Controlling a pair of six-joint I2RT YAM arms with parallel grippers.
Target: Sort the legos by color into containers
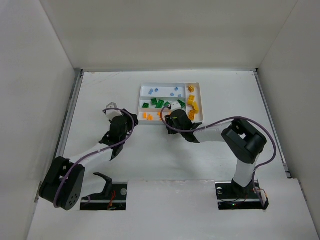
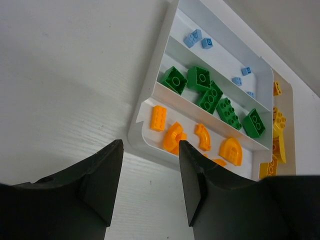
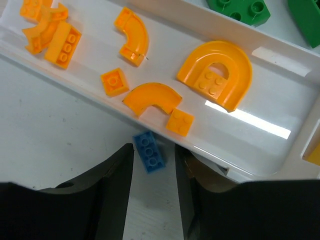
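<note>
A white table (image 1: 100, 95) is carrying everything, its surface showing matte and plain. A shallow white tray (image 1: 141, 102) is lying flat on it toward the far side, a little right of the middle, with its long sides running left to right. One small blue brick (image 3: 150, 151) is lying on the bare tabletop, outside the tray and close against its near wall. The left arm's base (image 1: 107, 195) and the right arm's base (image 1: 241, 196) are sitting well apart at the near edge.

I can read no text, label, brand or number in any of my three views. The white tray (image 1: 165, 91) is plain. The studs on the orange legos (image 3: 216, 75) are too soft for me to make out any lettering.
</note>
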